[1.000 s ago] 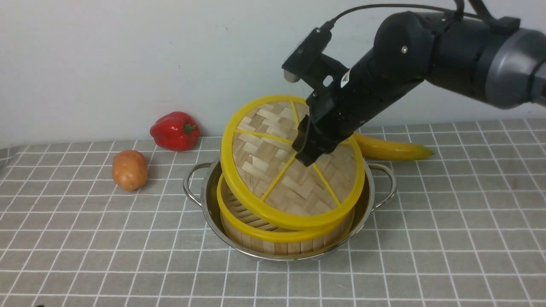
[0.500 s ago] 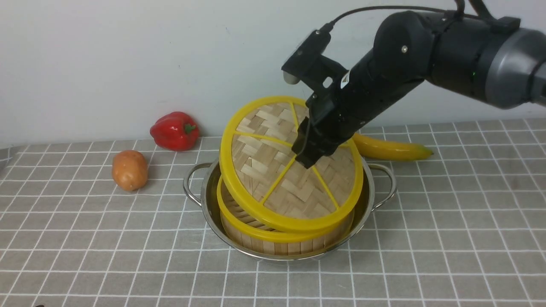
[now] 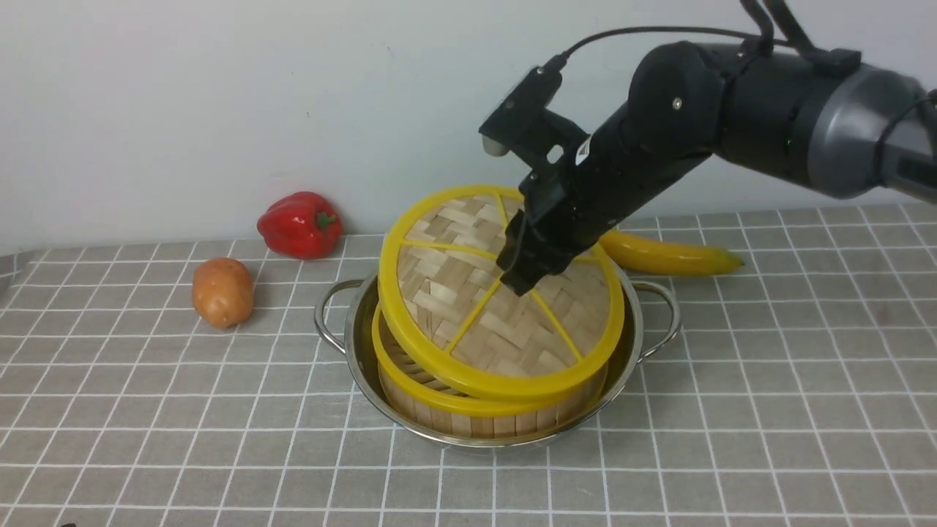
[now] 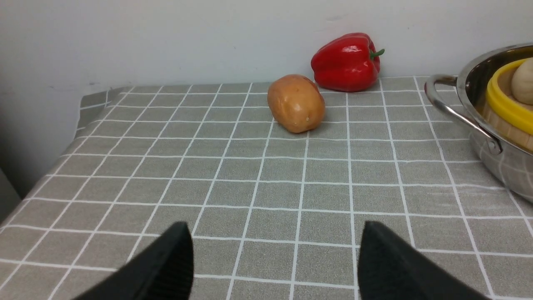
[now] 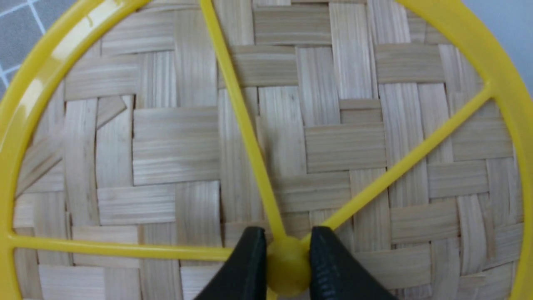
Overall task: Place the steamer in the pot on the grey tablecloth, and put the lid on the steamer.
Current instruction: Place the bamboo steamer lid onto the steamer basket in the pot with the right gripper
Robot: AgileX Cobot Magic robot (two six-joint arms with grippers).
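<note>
We have the lid by its yellow centre hub, the right gripper closed on it, the disc hanging tilted over the steamer with its near edge at or just above the basket's rim. The hub is the right place to hold, in our judgement: small, smooth and rounded, so it could let the disc swivel or slip if we pinch it off-centre. We expect the lid to be light and fairly stiff, with a little give in the weave, and the broad rim to swing more than it weighs; it wants lowering gently until it lies level. The left gripper stands wide with nothing between its fingers, above the grey tablecloth. The steamer sits inside the pot, its slatted wooden wall ringed by a glossy yellow band, and a pale, rounded bun shows within. The lid's face is flat strips of pale bamboo crossed by thin yellow spokes; the pot is hard, shiny steel with looped side handles, the cloth matt under its white grid.
</note>
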